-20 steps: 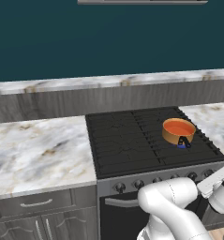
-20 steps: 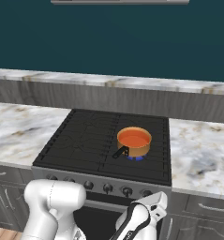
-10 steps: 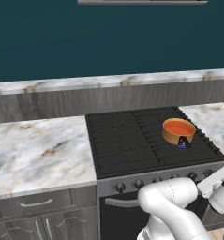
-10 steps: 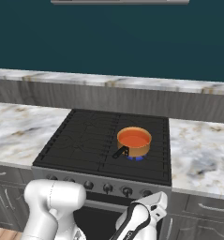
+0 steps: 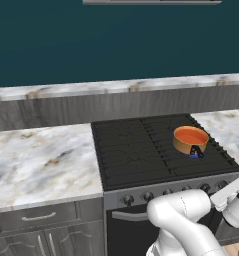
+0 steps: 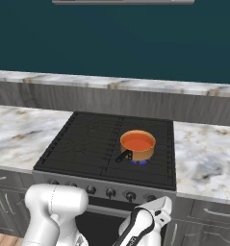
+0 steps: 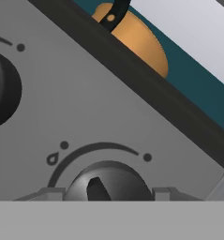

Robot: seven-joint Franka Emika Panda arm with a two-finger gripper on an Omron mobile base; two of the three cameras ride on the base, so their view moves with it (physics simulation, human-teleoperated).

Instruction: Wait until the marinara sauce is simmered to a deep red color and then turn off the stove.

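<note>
The marinara sauce [image 5: 191,135] [image 6: 137,141] is a smooth orange-red disc in a small copper-tan pot [image 5: 189,143] [image 6: 139,152] on the front right burner of the stove [image 5: 136,150] [image 6: 87,139]. A small blue flame [image 6: 139,162] burns under the pot. In the hand view my gripper [image 7: 105,193] sits right at the steel front panel, open around a dark knob [image 7: 108,180], with a finger [image 7: 48,193] on either side of it. The pot's underside [image 7: 141,44] and dark handle [image 7: 114,11] show above the cooktop's edge. My hand [image 5: 230,194] [image 6: 155,211] hangs low before the knob row.
Marble counters [image 5: 41,160] [image 6: 205,153] flank the stove, with a raised ledge [image 6: 111,84] and teal wall behind. A second knob [image 7: 1,89] sits to the left on the panel. Drawers [image 5: 41,217] are under the left counter.
</note>
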